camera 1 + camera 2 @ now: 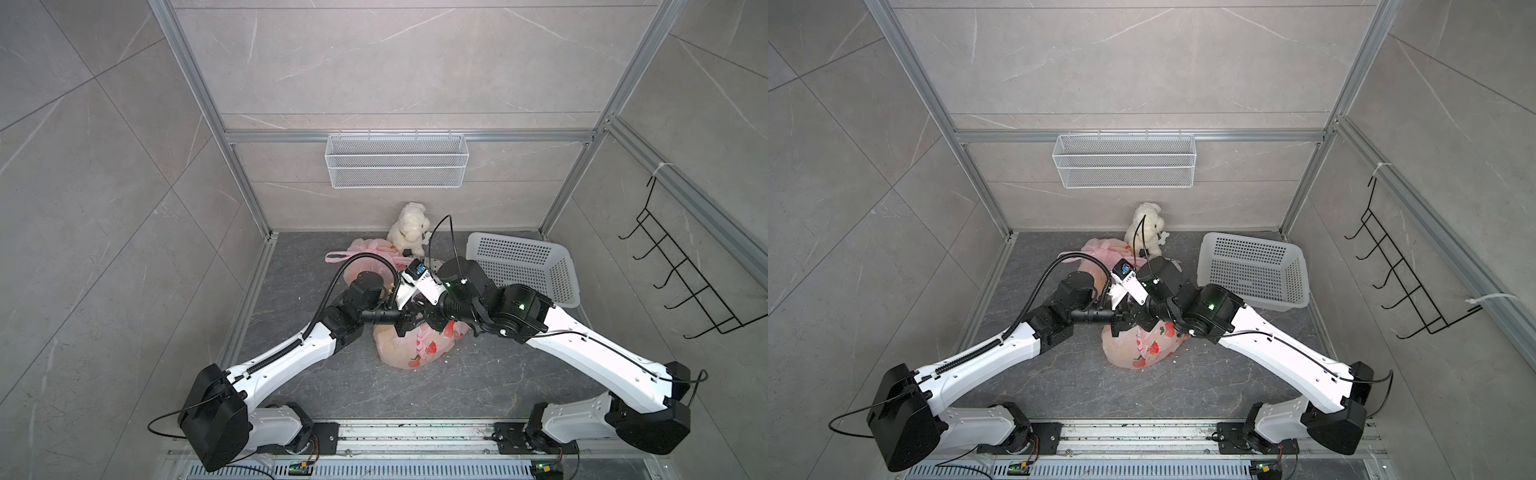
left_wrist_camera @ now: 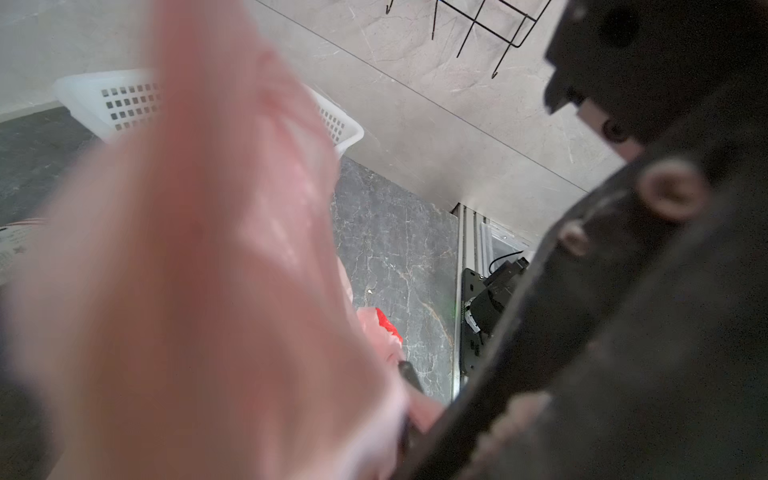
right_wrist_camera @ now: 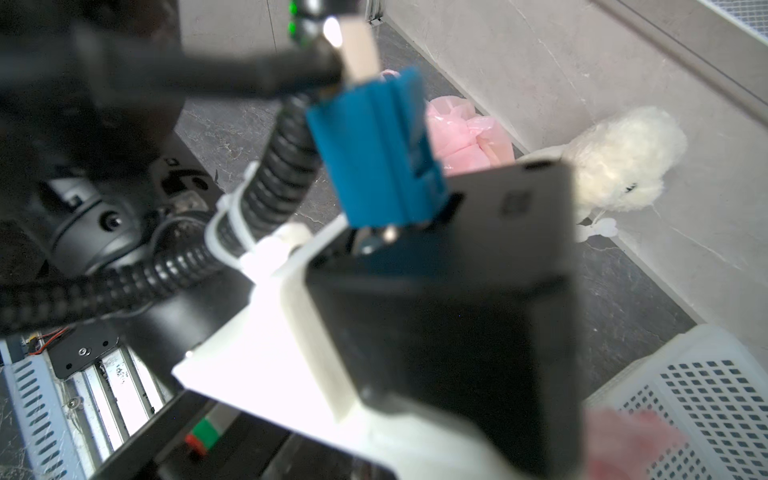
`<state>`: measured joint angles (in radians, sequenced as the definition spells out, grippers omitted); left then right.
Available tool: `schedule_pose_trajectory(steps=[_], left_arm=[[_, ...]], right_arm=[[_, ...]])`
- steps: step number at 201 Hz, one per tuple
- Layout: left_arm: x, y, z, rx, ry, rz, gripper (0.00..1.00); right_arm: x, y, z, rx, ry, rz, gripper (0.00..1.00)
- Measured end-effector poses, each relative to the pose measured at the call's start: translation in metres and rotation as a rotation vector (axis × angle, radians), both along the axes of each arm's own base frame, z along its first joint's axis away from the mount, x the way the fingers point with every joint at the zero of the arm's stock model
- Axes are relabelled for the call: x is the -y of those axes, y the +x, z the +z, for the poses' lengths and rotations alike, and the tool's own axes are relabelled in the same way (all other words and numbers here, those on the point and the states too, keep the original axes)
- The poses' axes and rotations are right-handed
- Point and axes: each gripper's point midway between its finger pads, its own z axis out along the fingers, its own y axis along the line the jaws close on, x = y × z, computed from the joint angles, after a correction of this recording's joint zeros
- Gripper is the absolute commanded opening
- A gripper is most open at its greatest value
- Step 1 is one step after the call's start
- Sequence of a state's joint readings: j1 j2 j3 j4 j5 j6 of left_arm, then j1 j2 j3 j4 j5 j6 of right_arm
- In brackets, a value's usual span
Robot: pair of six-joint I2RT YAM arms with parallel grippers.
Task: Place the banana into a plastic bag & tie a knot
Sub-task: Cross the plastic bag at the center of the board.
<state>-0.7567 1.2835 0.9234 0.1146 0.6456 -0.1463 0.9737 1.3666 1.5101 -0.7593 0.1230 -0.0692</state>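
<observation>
The left arm reaches in from the left side of the dark grey marbled floor [image 1: 332, 386]. Its left gripper [image 1: 405, 322] sits at the top of the translucent pink plastic bag with red strawberry print [image 1: 409, 351], which lies at the middle of the floor in both top views. In the left wrist view blurred pink film of that bag [image 2: 187, 270] fills most of the frame close to the lens. The top views do not resolve the jaws, so whether this gripper is clamped on the film cannot be told.

No banana can be made out; the bag bulges, but its contents cannot be read through the film.

Behind the arms, near the back wall, lies a second crumpled pink plastic bag [image 1: 365, 253], and just beside it stands a white plush toy animal [image 1: 409, 228].

The right gripper [image 1: 432, 318] meets the left one over the printed bag's top, its jaws closed; whether film is pinched between them is hidden by the wrists. The right wrist view is largely blocked by the left arm's camera mount.

To the right stands a white perforated plastic basket [image 1: 523, 266], flat on the floor near the back right corner. A white wire mesh shelf [image 1: 397, 162] hangs on the back wall, and a black wire hook rack [image 1: 690, 274] on the right wall.
</observation>
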Motion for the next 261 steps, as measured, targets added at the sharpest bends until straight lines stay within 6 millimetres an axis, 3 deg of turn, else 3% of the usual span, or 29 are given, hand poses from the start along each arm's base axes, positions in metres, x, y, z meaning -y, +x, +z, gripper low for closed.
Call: schedule_pose_trajectory(steps=[17,33,66,87,95,143,195,237,261], left_arm=[[0.0,0.001,-0.002,-0.007,0.004,0.01,0.0],[-0.001,0.003,-0.004,-0.006,0.004,0.019,0.0],[-0.002,0.002,-0.008,-0.009,0.009,0.02,0.0],[-0.002,0.002,-0.01,-0.005,0.013,0.02,0.0],[-0.002,0.002,-0.01,-0.001,0.015,0.021,0.0],[-0.001,0.004,-0.004,0.037,-0.003,0.018,0.0],[0.0,0.0,-0.003,0.057,-0.006,-0.01,0.0],[0.001,-0.006,-0.002,0.08,-0.011,-0.049,0.0],[0.001,-0.008,-0.002,0.087,-0.014,-0.066,0.0]], right_arm=[[0.001,0.001,0.0,0.002,0.001,-0.006,0.0],[0.001,0.001,-0.001,0.002,0.003,-0.011,0.08],[0.005,0.002,-0.003,-0.001,0.003,-0.033,0.3],[0.007,-0.001,0.006,0.003,0.031,-0.036,0.5],[0.009,-0.004,0.01,0.003,0.046,-0.034,0.54],[0.027,-0.019,0.041,0.006,0.149,-0.032,0.57],[0.076,0.024,0.051,-0.033,0.241,-0.241,0.58],[0.058,0.03,0.032,-0.114,0.237,-0.196,0.63],[0.048,0.033,0.017,-0.157,0.224,-0.173,0.59]])
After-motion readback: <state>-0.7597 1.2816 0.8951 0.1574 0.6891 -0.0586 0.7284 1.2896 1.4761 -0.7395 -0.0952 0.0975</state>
